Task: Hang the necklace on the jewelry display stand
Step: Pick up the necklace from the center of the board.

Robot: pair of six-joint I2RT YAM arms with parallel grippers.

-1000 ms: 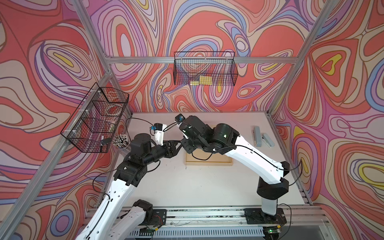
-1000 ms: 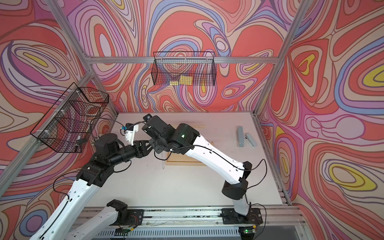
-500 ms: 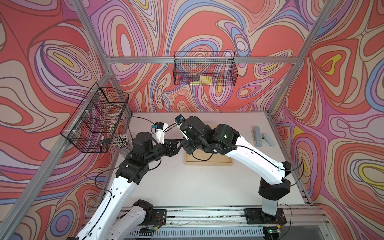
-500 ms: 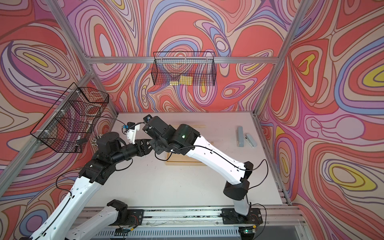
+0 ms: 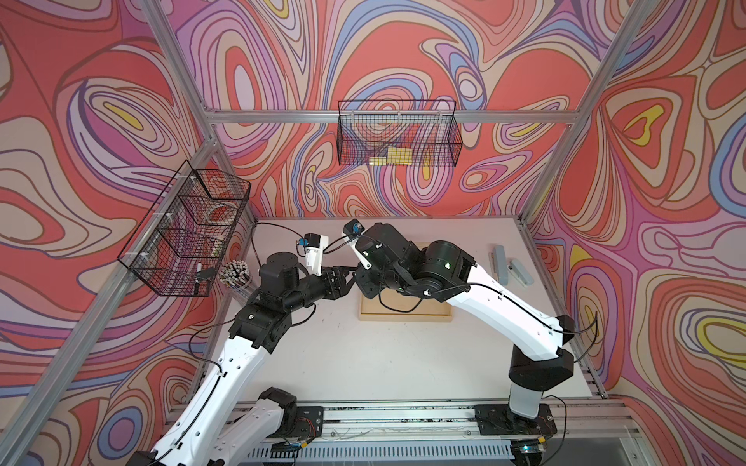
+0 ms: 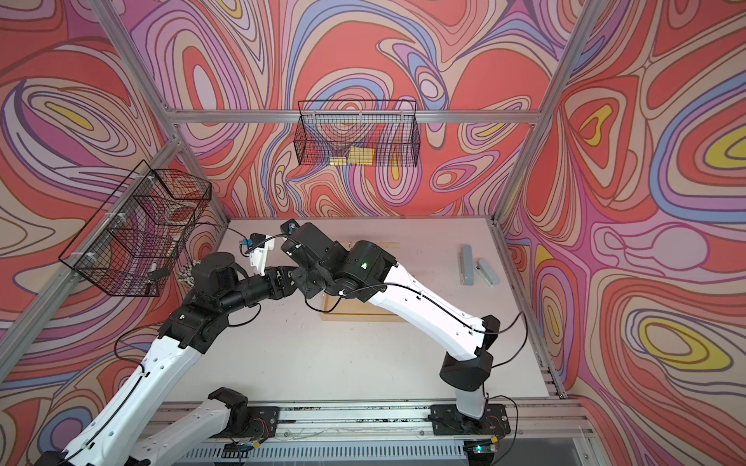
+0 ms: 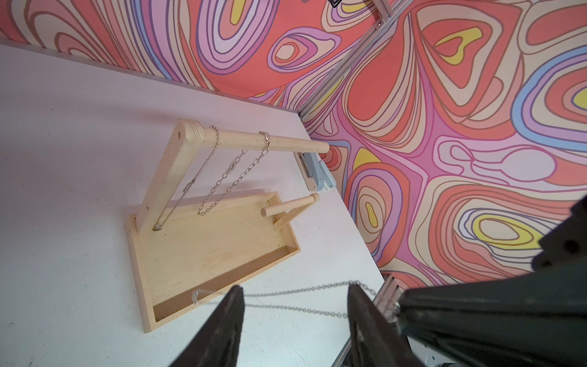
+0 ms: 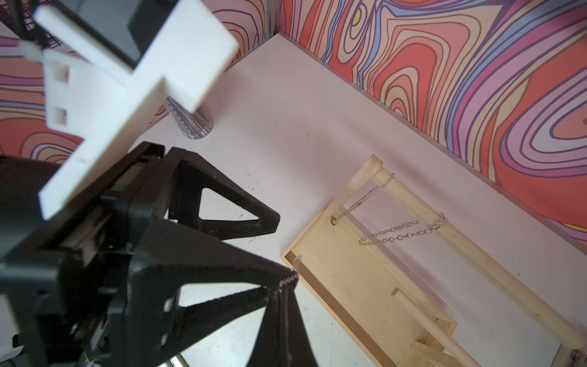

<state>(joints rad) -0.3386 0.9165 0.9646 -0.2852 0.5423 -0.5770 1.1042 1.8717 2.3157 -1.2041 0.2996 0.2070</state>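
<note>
We see the necklace [image 7: 295, 297] stretched between the half-spread left end effector [image 7: 295, 317] and the pinching right end effector [image 8: 287, 279]; the stand's [image 7: 222, 241] upper crossbar [image 7: 270, 143] lies beyond, roughly parallel.

Two pincers meeting beside wooden stand [image 6: 355, 316], wire baskets [image 6: 357, 135]

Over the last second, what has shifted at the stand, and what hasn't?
The left gripper has edged closer to the shut right gripper, its jaws spread inside the thin silver chain necklace. The pale wooden jewelry stand and its two hung chains stayed put.
</note>
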